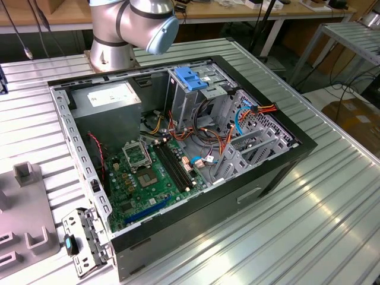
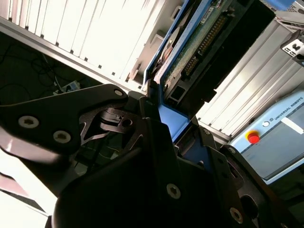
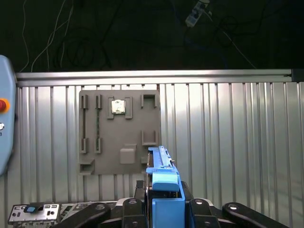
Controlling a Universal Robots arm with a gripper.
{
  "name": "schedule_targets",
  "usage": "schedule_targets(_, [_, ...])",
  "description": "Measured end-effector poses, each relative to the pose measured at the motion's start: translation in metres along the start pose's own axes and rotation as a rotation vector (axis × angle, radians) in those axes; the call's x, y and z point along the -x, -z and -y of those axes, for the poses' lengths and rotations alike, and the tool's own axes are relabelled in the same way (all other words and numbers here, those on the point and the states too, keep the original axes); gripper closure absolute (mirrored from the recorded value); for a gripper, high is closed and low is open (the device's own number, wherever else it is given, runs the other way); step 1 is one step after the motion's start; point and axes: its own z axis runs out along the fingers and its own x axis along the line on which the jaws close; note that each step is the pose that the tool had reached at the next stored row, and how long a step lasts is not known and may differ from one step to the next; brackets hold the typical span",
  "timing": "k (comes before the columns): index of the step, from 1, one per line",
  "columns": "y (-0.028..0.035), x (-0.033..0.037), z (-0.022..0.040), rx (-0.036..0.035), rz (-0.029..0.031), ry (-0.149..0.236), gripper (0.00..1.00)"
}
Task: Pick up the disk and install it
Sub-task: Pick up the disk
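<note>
I have the black gripper (image 3: 164, 211) clamped on the flat black-and-silver disk (image 2: 202, 45) with blue side rails, edge-on, well clear of the ribbed metal surface (image 3: 228, 142), probably for carrying.

The black-and-silver hard disk with blue plastic side rails (image 2: 199, 50) runs off the top edge in the second wrist view. Its near end is hidden in the grip of the black end effector (image 2: 166, 116). In the exterior view, the top edge cuts off the grey robot arm (image 1: 133, 24).
</note>
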Motion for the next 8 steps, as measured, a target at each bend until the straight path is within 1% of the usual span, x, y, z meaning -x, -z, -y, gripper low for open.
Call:
schedule_targets(1, [0.0, 0.0001, 0.0018, -0.0001, 0.0, 0.0, 0.63])
schedule_targets(8, [0.0003, 0.0002, 0.0089, 0.0, 0.0, 0.0, 0.63])
